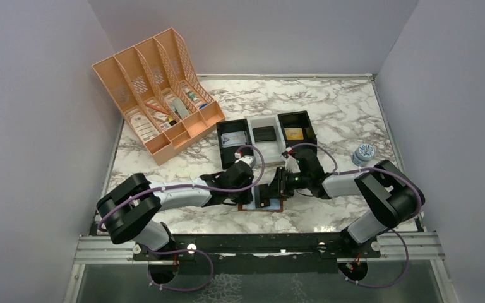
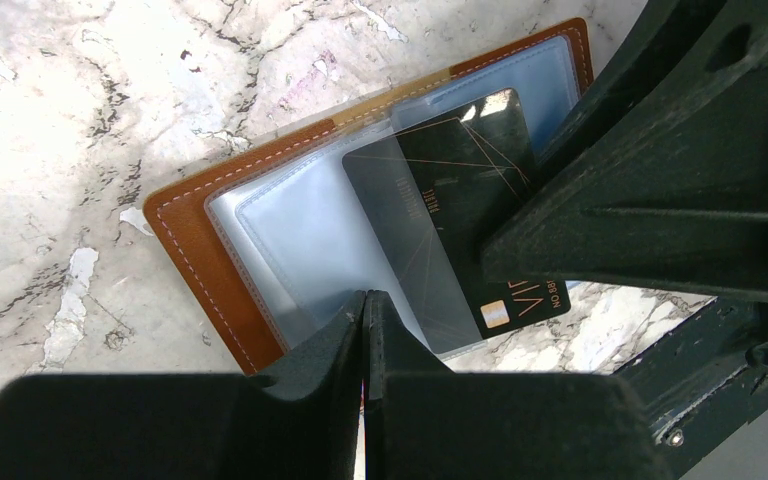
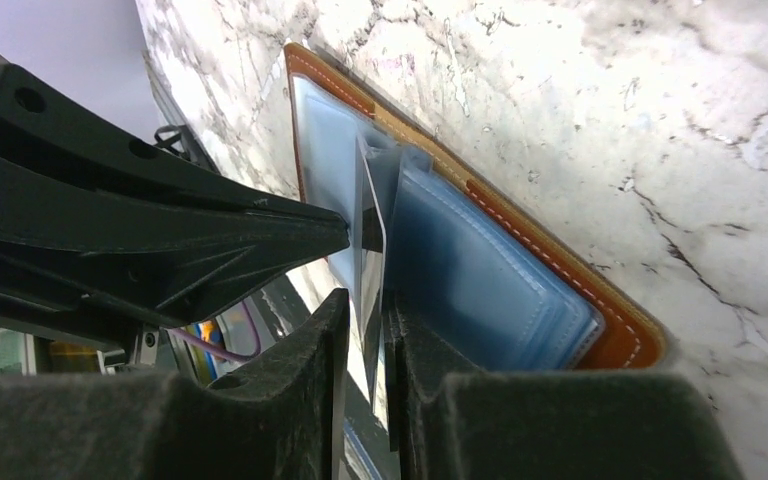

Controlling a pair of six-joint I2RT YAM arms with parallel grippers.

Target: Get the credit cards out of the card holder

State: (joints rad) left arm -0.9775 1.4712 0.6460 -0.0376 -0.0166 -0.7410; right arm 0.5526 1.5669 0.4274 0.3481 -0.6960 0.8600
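The card holder (image 2: 200, 270) lies spread open on the marble, brown leather with pale blue-grey pockets; it also shows in the top view (image 1: 260, 208) and the right wrist view (image 3: 620, 335). A black credit card (image 2: 450, 190) with gold lines sticks partway out of a clear pocket, past the wallet's edge. My right gripper (image 3: 365, 300) is closing on this card, seen edge-on (image 3: 370, 240) between its fingers. My left gripper (image 2: 365, 298) is shut, its tips resting on the clear pocket beside the card. In the top view both grippers, left (image 1: 257, 191) and right (image 1: 276, 187), meet over the wallet.
A peach desk organiser (image 1: 158, 95) with stationery stands at the back left. Black-and-white trays (image 1: 265, 134) sit just behind the wallet. A small round tin (image 1: 364, 153) sits at the right. Grey walls enclose the table.
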